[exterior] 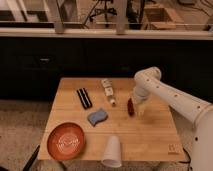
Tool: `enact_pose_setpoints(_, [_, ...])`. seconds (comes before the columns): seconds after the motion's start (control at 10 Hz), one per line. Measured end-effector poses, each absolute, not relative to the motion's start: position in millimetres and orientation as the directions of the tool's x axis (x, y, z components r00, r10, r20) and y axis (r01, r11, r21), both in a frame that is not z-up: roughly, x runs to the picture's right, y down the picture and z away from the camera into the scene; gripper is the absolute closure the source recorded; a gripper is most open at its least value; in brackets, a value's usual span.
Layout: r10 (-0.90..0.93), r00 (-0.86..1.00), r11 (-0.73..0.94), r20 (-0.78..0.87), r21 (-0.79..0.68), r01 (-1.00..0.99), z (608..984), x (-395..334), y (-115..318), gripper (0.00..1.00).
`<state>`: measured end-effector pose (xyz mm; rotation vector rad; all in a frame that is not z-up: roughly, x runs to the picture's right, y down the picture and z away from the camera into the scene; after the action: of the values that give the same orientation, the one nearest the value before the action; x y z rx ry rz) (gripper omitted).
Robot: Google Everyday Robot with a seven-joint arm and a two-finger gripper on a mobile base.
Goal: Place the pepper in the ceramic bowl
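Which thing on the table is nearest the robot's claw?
The dark red pepper, beside the gripper at the right of the table; the bottle and blue object lie farther left.

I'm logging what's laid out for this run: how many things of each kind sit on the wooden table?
ceramic bowl: 1
white cup: 1
black bar: 1
small bottle: 1
blue-grey sponge: 1
pepper: 1, right by the gripper, which is low over the table's right half
Total: 6

Smooth white tubular arm (172, 97), small dark dots; claw (136, 109) over wooden table (150, 142)
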<state>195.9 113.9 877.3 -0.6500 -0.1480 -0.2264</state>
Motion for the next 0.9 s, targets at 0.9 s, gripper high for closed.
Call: enact_pose_setpoints(0.9, [-0.178, 0.962, 0.771, 0.206, -0.579, 0.267, 878.7, 194.9, 112.0, 0.20])
